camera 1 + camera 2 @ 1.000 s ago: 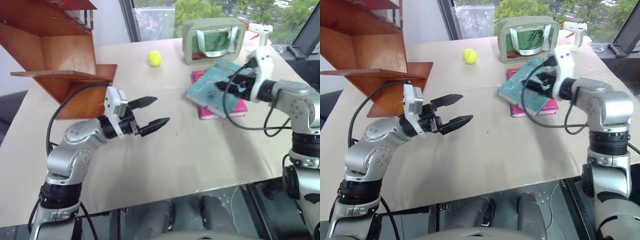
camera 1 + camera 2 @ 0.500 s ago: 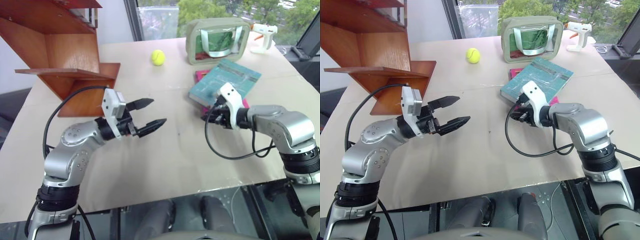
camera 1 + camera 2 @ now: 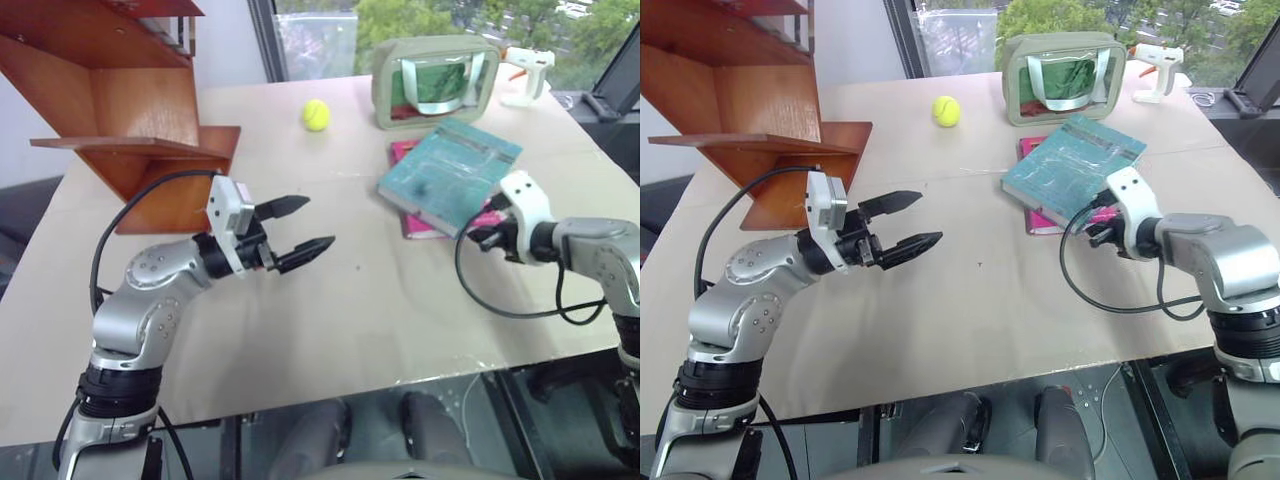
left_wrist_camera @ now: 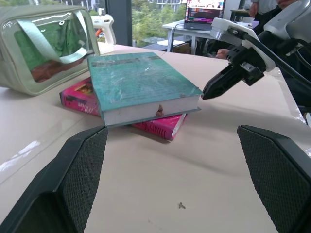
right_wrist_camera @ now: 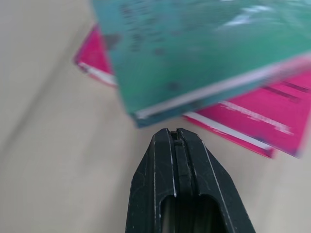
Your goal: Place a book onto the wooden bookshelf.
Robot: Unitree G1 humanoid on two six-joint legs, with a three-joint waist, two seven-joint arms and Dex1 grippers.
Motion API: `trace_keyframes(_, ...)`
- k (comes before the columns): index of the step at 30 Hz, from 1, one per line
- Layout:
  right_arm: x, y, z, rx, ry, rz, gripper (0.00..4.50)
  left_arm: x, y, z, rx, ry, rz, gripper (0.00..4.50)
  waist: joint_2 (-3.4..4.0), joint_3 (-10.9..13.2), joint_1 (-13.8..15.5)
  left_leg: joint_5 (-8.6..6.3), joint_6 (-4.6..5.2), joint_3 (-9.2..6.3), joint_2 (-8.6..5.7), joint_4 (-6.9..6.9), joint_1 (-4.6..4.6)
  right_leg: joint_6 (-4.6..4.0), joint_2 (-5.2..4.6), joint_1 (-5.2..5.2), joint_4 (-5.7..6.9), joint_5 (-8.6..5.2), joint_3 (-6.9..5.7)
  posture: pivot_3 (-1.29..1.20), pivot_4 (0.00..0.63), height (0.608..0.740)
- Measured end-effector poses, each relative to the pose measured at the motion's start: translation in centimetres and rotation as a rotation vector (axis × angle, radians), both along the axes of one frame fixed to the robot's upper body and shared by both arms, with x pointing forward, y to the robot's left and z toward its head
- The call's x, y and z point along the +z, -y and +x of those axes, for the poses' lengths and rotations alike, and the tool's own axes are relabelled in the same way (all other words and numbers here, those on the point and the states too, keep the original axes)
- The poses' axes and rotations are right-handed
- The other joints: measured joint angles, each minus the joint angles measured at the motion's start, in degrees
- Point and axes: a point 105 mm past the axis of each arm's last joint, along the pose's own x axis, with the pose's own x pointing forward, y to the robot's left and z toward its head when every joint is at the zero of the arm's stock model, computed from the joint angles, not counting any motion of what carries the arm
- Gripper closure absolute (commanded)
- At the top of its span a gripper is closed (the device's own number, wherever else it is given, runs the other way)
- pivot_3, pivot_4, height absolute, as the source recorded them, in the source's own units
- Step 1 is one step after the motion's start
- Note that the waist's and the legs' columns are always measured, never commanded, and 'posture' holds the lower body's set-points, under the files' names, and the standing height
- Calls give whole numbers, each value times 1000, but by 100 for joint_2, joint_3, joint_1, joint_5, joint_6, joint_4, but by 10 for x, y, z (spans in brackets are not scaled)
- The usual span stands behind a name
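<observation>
Two books are stacked on the bench (image 3: 330, 330): the teal book (image 3: 450, 172) lies on a pink book (image 3: 440, 222), well apart from the wooden bookshelf (image 3: 120, 100). The right gripper (image 3: 1098, 232) has been lowered from above the cover to the stack's near corner, its jaws now clenched on nothing; a pry under the edge is probably intended. The left gripper (image 3: 300, 228) hovers, jaws spread wide. A green-windowed case (image 3: 432, 80) holds something reddish that cannot be made out.

Head eyes: looked forward and down over the worktop (image 3: 380, 300).
Left wrist: low, level, facing the book (image 4: 141, 85).
Right wrist: close against that same book.
</observation>
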Motion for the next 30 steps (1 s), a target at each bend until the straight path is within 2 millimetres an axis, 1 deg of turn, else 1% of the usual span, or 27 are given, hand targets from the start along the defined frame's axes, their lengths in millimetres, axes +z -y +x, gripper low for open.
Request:
trace_keyframes(2, -2, 3, -4, 2, -17, 14, 4474, -1, 0, 1, 2, 0, 3, 0, 0, 0, 1, 0, 0, 0, 0, 0, -1, 0, 0, 0, -1, 0, 1, 0, 150, 740)
trace_keyframes(4, -2, -15, -19, 103, -42, 52, 4474, -1, -1, 2, -1, -4, 1, 0, 0, 0, -8, 0, 0, 0, 2, 0, -1, 0, 0, -1, -2, 0, 1, 0, 150, 740)
trace_keyframes(5, 0, -29, -29, 182, -53, 80, 4474, -1, -1, 3, -3, -4, 0, 0, 0, 0, -10, 0, 0, 0, 3, 0, -1, 0, -2, -1, -2, 0, 1, 0, 150, 740)
trace_keyframes(8, 4, -52, -40, 282, -49, 138, 4474, 0, -1, 3, -11, 3, 0, 0, -2, 0, -12, 0, 0, 0, 4, 1, 1, 1, -1, 3, -1, 0, 0, 0, 150, 740)
trace_keyframes(9, 5, -56, -39, 288, -45, 153, 4474, 0, -1, 3, -12, 4, 0, 0, -2, 0, -11, 0, 1, 0, 3, 3, 1, 1, 0, 4, -1, 1, 0, 0, 150, 740)
trace_keyframes(10, 6, -60, -34, 275, -32, 169, 4474, 0, -1, 3, -14, 4, 0, 0, -2, 0, -10, 0, 1, 1, 0, 3, 0, 2, -1, 4, 1, 1, 1, 0, 150, 740)
trace_keyframes(11, 7, -61, -27, 249, -17, 174, 4474, 0, 0, 3, -16, 5, 0, 0, -2, 0, -4, 0, 0, 1, -3, 4, 0, 2, -2, 3, 3, 1, 1, 0, 150, 740)
trace_keyframes(12, 10, -60, -16, 206, 7, 185, 4474, 1, 0, 3, -17, 5, 0, 0, -3, 0, -6, 0, 0, 1, -4, 4, 2, 1, -2, 4, 4, 2, 1, 0, 150, 740)
trace_keyframes(14, 13, -56, -1, 144, 35, 189, 4474, 1, 1, 3, -23, 7, 0, 0, -2, 0, -3, 0, 0, 0, -5, 4, 1, 0, -3, 3, 6, 2, 0, 0, 150, 740)
trace_keyframes(16, 7, -47, 13, 75, 35, 183, 4474, 1, 2, 3, -24, 7, 0, 0, -3, 0, 13, 1, 0, -7, -5, 4, -2, -1, -3, 2, 4, 1, -9, 0, 150, 740)
trace_keyframes(18, 0, -42, 16, 51, 16, 172, 4474, 1, 2, 3, -24, 7, 0, 0, -3, 1, 15, 1, 0, -7, -5, 4, -8, -1, -3, -3, -1, 1, -9, 0, 150, 740)
trace_keyframes(20, -3, -33, 17, 28, 7, 152, 4474, 2, 2, 3, -28, 7, -2, 0, -2, 1, 6, 0, 1, -7, -6, 3, -12, -1, -3, -4, -8, 1, -9, 0, 150, 740)
trace_keyframes(23, -1, -18, 16, -5, 12, 117, 4474, 2, 2, 1, -41, 5, -6, 0, -2, 1, 1, 0, 1, -8, -6, 2, -13, -1, -3, -4, -12, 1, -9, 0, 150, 740)
trace_keyframes(25, 0, -4, 14, -39, 11, 95, 4474, 2, 1, 1, -44, 5, -8, 0, -2, 1, 4, 0, 1, -10, -5, 2, -13, -1, -2, -3, -11, 1, -11, 0, 150, 740)
trace_keyframes(28, 0, 24, 8, -124, 10, 59, 4474, 2, 1, 0, -44, 5, -8, 0, -2, 1, 16, 0, 1, -9, -5, 2, -12, 0, -3, -3, -11, 1, -10, 0, 150, 740)
trace_keyframes(30, 5, 33, 7, -152, 24, 62, 4474, 2, 0, 0, -45, 6, -8, 0, -2, 1, 6, 0, 1, -7, -5, 3, -12, 0, -3, -3, -10, 1, -9, 0, 150, 740)
